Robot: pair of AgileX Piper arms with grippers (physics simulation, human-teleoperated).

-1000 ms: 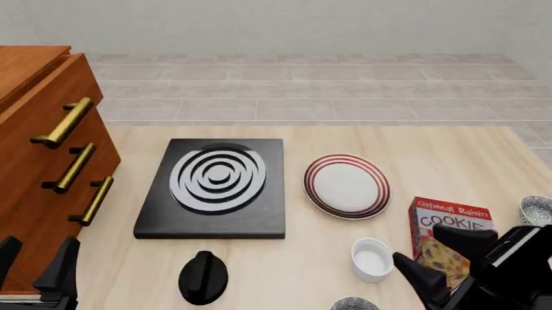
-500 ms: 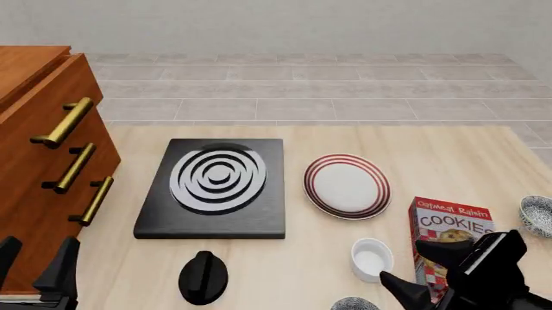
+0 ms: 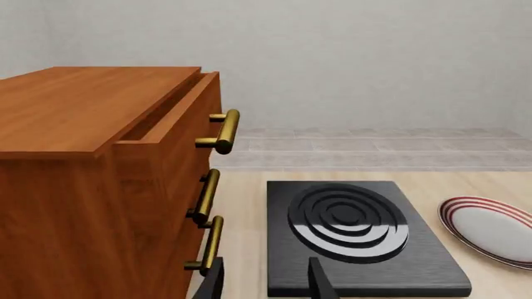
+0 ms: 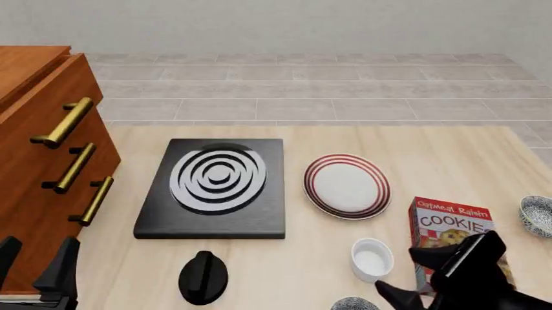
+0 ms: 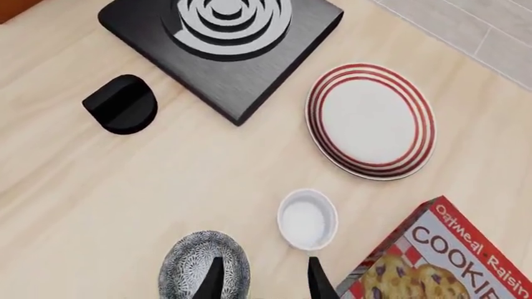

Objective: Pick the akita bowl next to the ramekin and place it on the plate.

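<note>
The speckled akita bowl [image 4: 355, 303] [image 5: 201, 265] sits at the table's near edge, just nearer than the white ramekin [image 4: 371, 259] [image 5: 307, 218]. The red-striped plate [image 4: 347, 185] [image 5: 370, 121] [image 3: 492, 228] lies farther back, with nothing on it. My right gripper [image 4: 404, 274] [image 5: 264, 283] is open and hovers beside the ramekin and above the bowl's right side. In the right wrist view one finger overlaps the bowl's rim. My left gripper [image 4: 39, 266] [image 3: 266, 283] stands open at the near left, holding nothing.
A black stove [image 4: 216, 187] with grey rings lies left of the plate, with a black knob-like piece [image 4: 203, 276] in front of it. A cookie box [image 4: 452, 227] stands right of the ramekin, a second speckled bowl [image 4: 537, 215] lies at the right edge, and a wooden drawer cabinet [image 4: 43, 148] stands on the left.
My right gripper has moved left and nearer, from over the cookie box to beside the ramekin and the bowl. The left arm has not moved.
</note>
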